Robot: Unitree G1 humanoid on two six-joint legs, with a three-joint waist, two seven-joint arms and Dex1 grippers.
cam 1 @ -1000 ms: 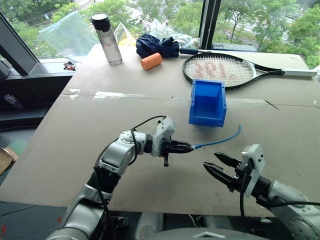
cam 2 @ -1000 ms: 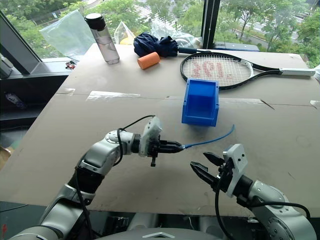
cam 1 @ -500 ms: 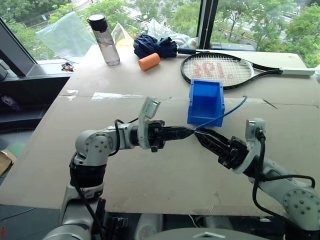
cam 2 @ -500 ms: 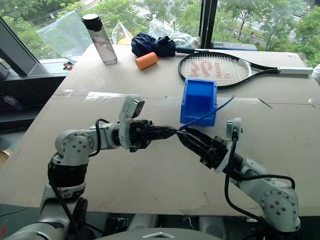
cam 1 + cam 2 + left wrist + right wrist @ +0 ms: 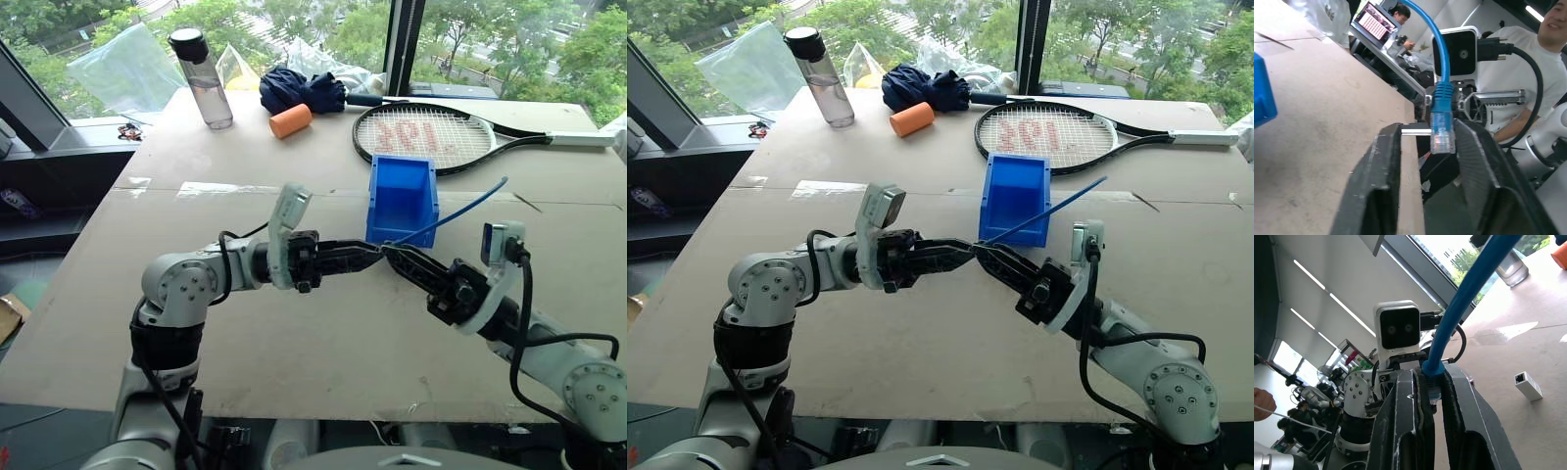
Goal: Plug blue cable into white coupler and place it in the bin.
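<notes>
Behind my arms lie a tennis racket, water bottle and orange foam cylinder; no writing is readable. My right gripper pinches the blue cable; my left gripper stands open around its plug.

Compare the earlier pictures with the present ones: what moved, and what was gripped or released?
The right pincer rose from low over the table and shut on the blue cable. The left pincer, which held the plug end, opened. Cable lifted off the table. Bin, racket and bottle stayed put.
</notes>
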